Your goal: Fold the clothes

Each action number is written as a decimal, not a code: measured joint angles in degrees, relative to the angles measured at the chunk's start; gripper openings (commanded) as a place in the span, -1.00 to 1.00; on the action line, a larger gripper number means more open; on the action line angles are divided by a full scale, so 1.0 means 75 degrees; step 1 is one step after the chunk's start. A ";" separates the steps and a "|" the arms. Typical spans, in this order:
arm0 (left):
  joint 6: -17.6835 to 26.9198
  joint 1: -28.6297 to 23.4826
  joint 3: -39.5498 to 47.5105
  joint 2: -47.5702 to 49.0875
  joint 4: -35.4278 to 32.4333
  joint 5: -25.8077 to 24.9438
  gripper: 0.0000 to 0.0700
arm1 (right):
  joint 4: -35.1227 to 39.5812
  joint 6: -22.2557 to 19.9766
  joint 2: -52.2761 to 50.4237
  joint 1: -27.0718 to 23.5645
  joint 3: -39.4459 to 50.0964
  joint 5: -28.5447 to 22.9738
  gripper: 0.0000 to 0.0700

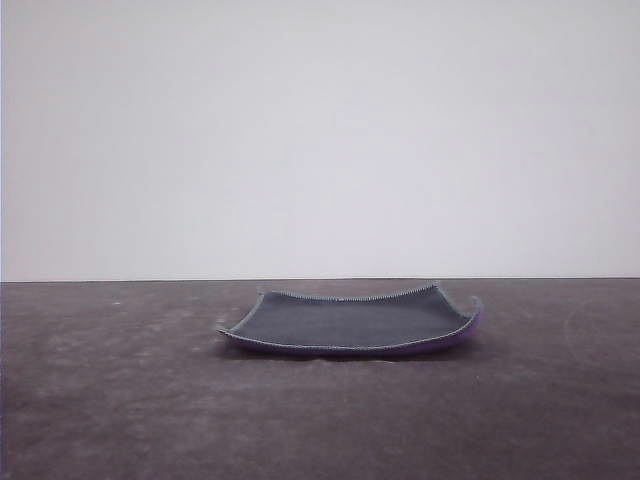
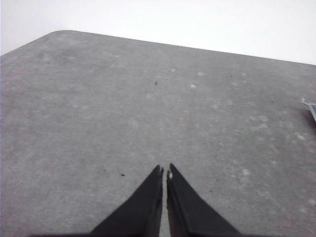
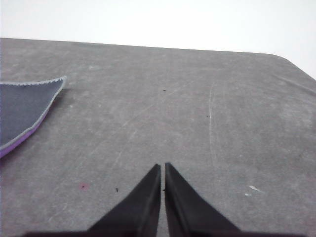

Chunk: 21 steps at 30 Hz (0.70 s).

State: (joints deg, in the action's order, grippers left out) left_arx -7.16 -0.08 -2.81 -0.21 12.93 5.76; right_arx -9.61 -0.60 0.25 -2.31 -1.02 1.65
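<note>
The cloth (image 1: 352, 322) lies unfolded mid-table (image 1: 120, 400), grey face up, corners curling. The left gripper (image 2: 165, 172) and right gripper (image 3: 163, 167) hover off to either side, fingers pressed together, holding nothing. Being thick, it may spring open after folding. No containers here.

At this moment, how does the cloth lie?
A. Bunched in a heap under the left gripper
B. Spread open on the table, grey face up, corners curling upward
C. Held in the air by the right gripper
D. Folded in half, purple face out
B: the cloth lies open on the table, grey face up, corners lifted, purple showing only beneath its edge; both the left gripper and right gripper are shut and apart from it.
</note>
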 measured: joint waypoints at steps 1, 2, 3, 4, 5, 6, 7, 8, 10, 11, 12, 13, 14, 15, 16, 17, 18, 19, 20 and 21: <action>0.0000 0.0000 0.0000 0.0000 0.0000 0.0000 -0.99 | 0.0003 0.0000 0.0000 0.0000 0.0000 0.0000 -0.97; 0.0000 0.0000 0.0000 0.0000 0.0000 0.0000 -0.99 | 0.0006 0.0000 0.0000 0.0000 0.0000 0.0000 -0.97; 0.0000 0.0000 0.0000 0.0000 0.0000 0.0000 -0.99 | 0.0006 0.0000 0.0000 0.0000 0.0000 0.0000 -0.97; 0.0000 0.0000 0.0000 0.0000 0.0000 0.0000 -0.99 | 0.0006 0.0000 0.0000 0.0000 0.0003 0.0000 -0.97; 0.0000 0.0000 0.0000 0.0000 0.0000 0.0000 -0.99 | 0.0009 0.0000 0.0000 0.0000 0.0000 0.0000 -0.97; 0.0000 0.0000 0.0000 0.0000 0.0000 0.0000 -0.99 | 0.0014 0.0000 0.0000 0.0000 0.0000 0.0000 -0.97; 0.0003 0.0000 0.0000 0.0000 0.0000 0.0000 -0.99 | 0.0018 0.0000 0.0000 0.0000 0.0000 0.0000 -0.97; 0.0003 0.0000 0.0000 0.0000 0.0000 0.0000 -0.99 | 0.0024 0.0000 0.0000 0.0000 0.0003 0.0000 -0.97; 0.0003 0.0000 0.0000 0.0000 0.0000 0.0000 -0.99 | 0.0032 0.0000 0.0000 0.0000 0.0003 0.0000 -0.97; 0.0000 0.0000 0.0000 0.0000 0.0000 0.0000 -0.99 | 0.0032 0.0000 0.0000 0.0000 0.0000 0.0000 -0.97; 0.0003 0.0000 0.0000 0.0000 0.0000 0.0000 -0.99 | 0.0032 0.0000 0.0000 0.0000 0.0003 0.0000 -0.97; 0.0000 0.0000 0.0000 0.0000 0.0000 0.0000 -0.99 | 0.0035 0.0000 0.0000 0.0000 0.0003 0.0000 -0.97; 0.0003 0.0000 0.0000 0.0000 0.0000 0.0000 -0.99 | 0.0035 0.0000 0.0000 0.0000 0.0000 0.0000 -0.97; 0.0000 0.0000 0.0000 0.0000 0.0000 0.0000 -0.99 | 0.0035 0.0000 0.0000 0.0000 0.0000 0.0003 -0.97; 0.0000 0.0000 0.0000 0.0000 0.0000 0.0000 -0.99 | 0.0035 0.0004 0.0000 0.0000 0.0003 0.0006 -0.97; -0.0006 0.0000 0.0000 0.0000 -0.0001 0.0000 -0.99 | 0.0035 0.0026 0.0000 0.0000 0.0000 0.0006 -0.97; -0.0038 0.0000 0.0000 0.0000 -0.0006 0.0000 -0.99 | 0.0038 0.0079 0.0000 0.0000 0.0003 0.0009 -0.97; -0.0085 0.0000 0.0000 0.0000 -0.0009 0.0000 -0.99 | 0.0058 0.0147 0.0000 0.0000 0.0003 0.0009 -0.97; -0.0156 0.0000 0.0000 0.0000 -0.0015 0.0000 -0.99 | 0.0116 0.0242 0.0000 0.0000 0.0003 0.0009 -0.98; -0.0211 0.0000 0.0000 0.0000 -0.0017 0.0000 -0.99 | 0.0182 0.0348 0.0000 0.0000 0.0003 0.0009 -0.98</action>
State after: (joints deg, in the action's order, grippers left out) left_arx -8.74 -0.08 -2.81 -0.21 12.80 5.76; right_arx -8.24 2.01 0.25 -2.31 -0.99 1.72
